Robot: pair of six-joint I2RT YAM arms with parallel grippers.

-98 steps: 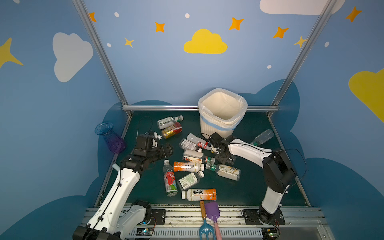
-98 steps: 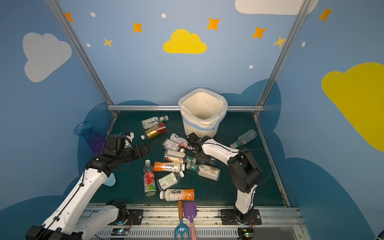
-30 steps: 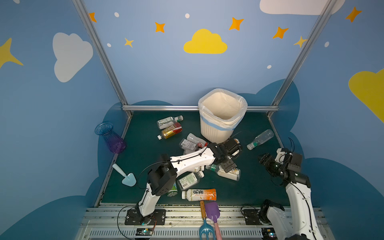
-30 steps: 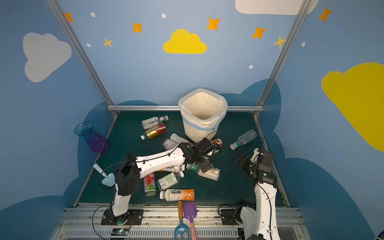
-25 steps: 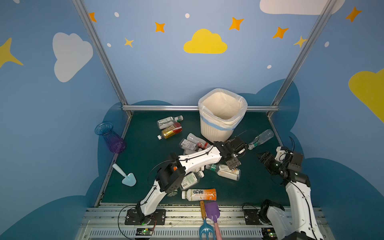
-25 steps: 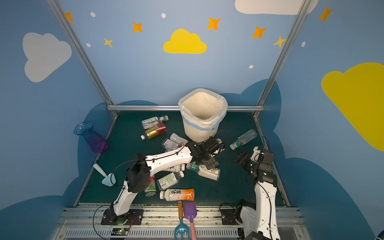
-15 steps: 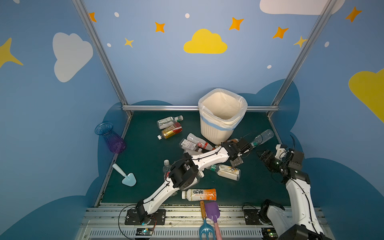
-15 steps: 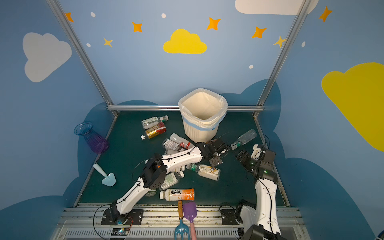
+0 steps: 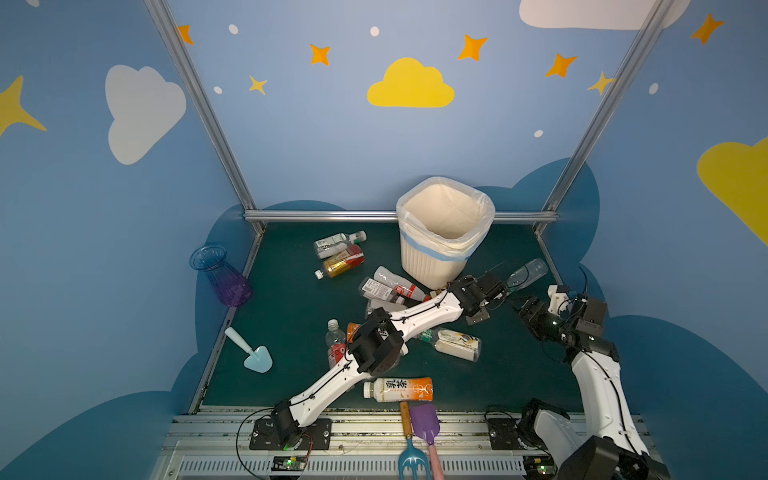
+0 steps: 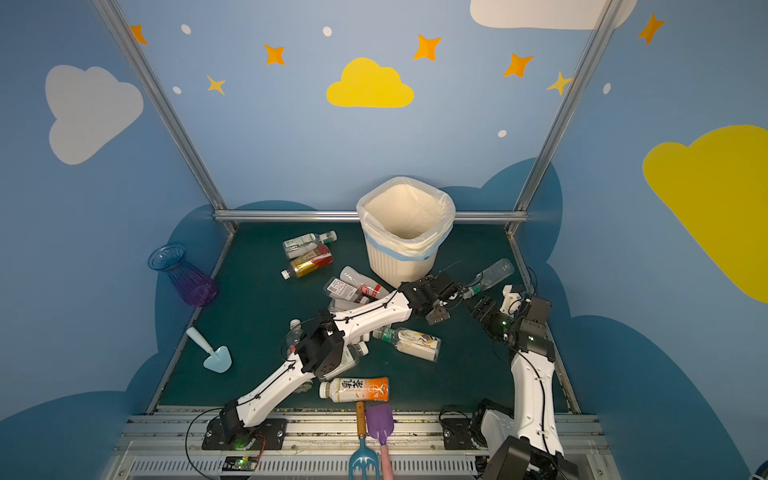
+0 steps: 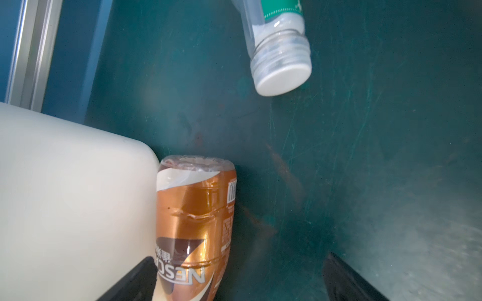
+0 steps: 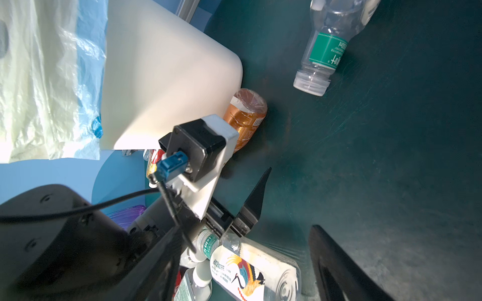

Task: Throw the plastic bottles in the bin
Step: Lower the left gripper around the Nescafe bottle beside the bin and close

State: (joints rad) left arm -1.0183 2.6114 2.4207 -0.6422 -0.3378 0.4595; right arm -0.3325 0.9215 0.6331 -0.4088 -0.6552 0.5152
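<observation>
The bin (image 9: 432, 266) (image 10: 399, 266) stands at the back of the green mat. An orange-brown plastic bottle (image 11: 193, 229) (image 12: 246, 114) lies against its base. My left gripper (image 9: 488, 301) (image 10: 444, 301) (image 11: 240, 286) is open around it, one finger by the bin wall (image 11: 65, 195). A clear green-labelled bottle (image 9: 527, 274) (image 11: 279, 52) (image 12: 326, 49) lies just beyond. My right gripper (image 9: 530, 316) (image 10: 482, 311) hangs open and empty to the right. Several bottles lie mid-mat, among them a white crane-labelled one (image 9: 455, 344) (image 12: 250, 271).
More bottles lie at the back left (image 9: 338, 253) and an orange-labelled one at the front (image 9: 399, 388). A blue-purple vase (image 9: 220, 276) leans on the left wall, near a pale blue trowel (image 9: 253, 353). A purple shovel (image 9: 424, 424) and a blue fork (image 9: 409, 453) overhang the front rail.
My left arm has stretched further right, from left of the bottle pile to the bin's front right corner. The right arm has drawn back from the bottles in front of the bin to the right edge.
</observation>
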